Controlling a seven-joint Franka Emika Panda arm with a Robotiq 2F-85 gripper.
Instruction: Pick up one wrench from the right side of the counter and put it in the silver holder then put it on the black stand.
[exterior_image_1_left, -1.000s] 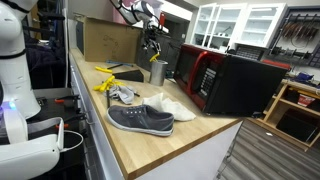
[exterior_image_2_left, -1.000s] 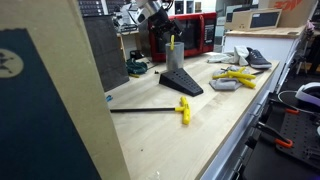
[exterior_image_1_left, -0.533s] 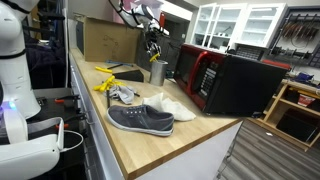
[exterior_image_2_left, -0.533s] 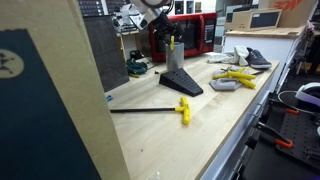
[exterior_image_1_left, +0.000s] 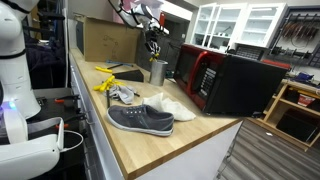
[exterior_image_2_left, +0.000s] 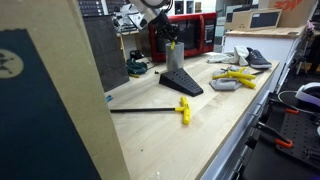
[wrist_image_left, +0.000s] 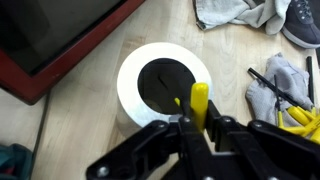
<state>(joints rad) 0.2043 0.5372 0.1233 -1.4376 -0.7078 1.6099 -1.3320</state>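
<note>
Hovering with the claw (wrist_image_left: 196, 128) directly above the open mouth of the silver holder (wrist_image_left: 135, 80), pinching the wrench (wrist_image_left: 200, 100) by its yellow handle, fingers drawn narrow around it. Pointing the wrench down toward the dark inside of the cup; impossible to tell from the wrist view whether its tip sits inside or just over the rim. Showing in both exterior views as a claw (exterior_image_1_left: 152, 46) (exterior_image_2_left: 170, 37) held just over the silver holder (exterior_image_1_left: 158, 72) (exterior_image_2_left: 173, 57), upright on the wooden worktop (exterior_image_1_left: 130, 145). Standing near the red-fronted microwave (exterior_image_1_left: 230, 82), that cup, with the black stand (exterior_image_2_left: 183, 84) just in front of it in an exterior view, low and dark. Lying elsewhere on the worktop: a long yellow-handled tool (exterior_image_2_left: 183, 110), a heap of yellow tools (exterior_image_2_left: 235, 76), a grey cloth (wrist_image_left: 235, 12) and a grey shoe (exterior_image_1_left: 140, 119), all well apart from the claw.
</note>
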